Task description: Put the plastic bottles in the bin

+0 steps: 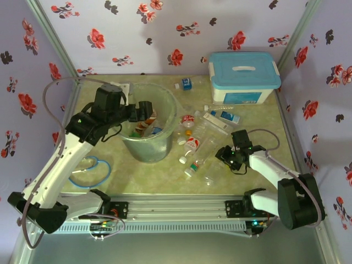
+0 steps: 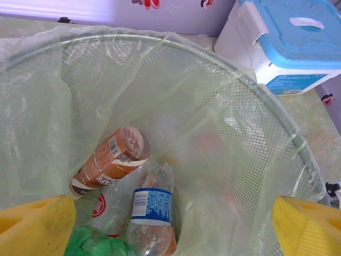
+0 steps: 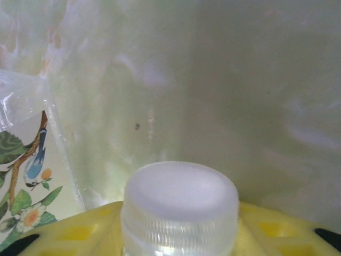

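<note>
Left jaws: spread wide over the mouth of the round grey mesh bin lined with a clear plastic bag (image 1: 144,149). One yellow pad (image 2: 32,224) shows at each lower corner of the left wrist view, with nothing between them.
Right jaws: narrow, closing around a clear plastic bottle with a translucent white cap (image 3: 180,205), low over the green marbled bench (image 1: 159,176) towards its right edge.
Bottles binned: a brown-labelled bottle (image 2: 112,160) and a blue-labelled bottle (image 2: 152,210) lie on the bin floor among others.
Bottles left: a loose cluster of small clear bottles (image 1: 192,144) lies between the bin and the right jaws. A blue-banded bottle (image 1: 186,83) sits by the far edge.
Risk, grip: the hold looks set to be up at the cap end, so a smooth, light bottle may swing or slip on the lift.
Risk, neighbours: a clear wrapper printed with a bird (image 3: 26,176) lies just beside the bottle between the right jaws and could be dragged along.
Risk, arms: the left arm hangs over the bin mouth, and a right-hand carry there could collide with it unless it clears first.
Risk, liner: the loose bag at the rim could snag a finger.
Open room: the bench is bare along its near edge. A white box with a light-blue lid (image 1: 242,77) fills the far right corner, and a blue hose loop (image 1: 91,165) lies near the left edge.
</note>
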Controlling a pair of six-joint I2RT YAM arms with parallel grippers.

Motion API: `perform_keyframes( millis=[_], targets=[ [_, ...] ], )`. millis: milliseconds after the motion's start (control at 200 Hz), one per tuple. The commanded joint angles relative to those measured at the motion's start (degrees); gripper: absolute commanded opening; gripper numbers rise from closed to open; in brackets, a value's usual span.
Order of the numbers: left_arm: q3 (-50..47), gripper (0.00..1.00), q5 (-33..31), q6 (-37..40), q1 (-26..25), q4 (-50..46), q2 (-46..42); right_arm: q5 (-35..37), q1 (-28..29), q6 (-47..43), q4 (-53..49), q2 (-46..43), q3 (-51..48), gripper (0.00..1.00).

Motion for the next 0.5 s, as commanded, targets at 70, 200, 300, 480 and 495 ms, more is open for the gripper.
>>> perform_keyframes(
  millis=[70, 200, 300, 480, 495],
  targets=[
    [2.47, 0.95, -1.08, 0.67, -0.62, -0.17, 0.49, 2.95, 0.25, -1.80, -1.48, -2.32, 1.26, 0.42],
    [3.76, 0.95, -0.97, 0.74, -1.12, -0.82, 0.53, 2.94, -0.13, -3.82, -6.12, -5.17, 3.71, 0.37],
    [5.33, 0.95, -0.18, 0.95, -1.72, -1.29, 0.67, 2.94, -1.17, -5.19, -10.40, -8.78, 6.67, 0.36],
    [9.08, 0.96, 2.92, 1.01, -3.26, -2.39, 3.54, 2.73, -2.22, -7.40, -13.57, -13.29, 14.26, 0.33],
    [9.47, 0.97, 3.27, 1.09, -3.59, -2.32, 3.83, 2.62, -2.25, -7.85, -13.57, -13.35, 15.05, 0.33]
  ],
)
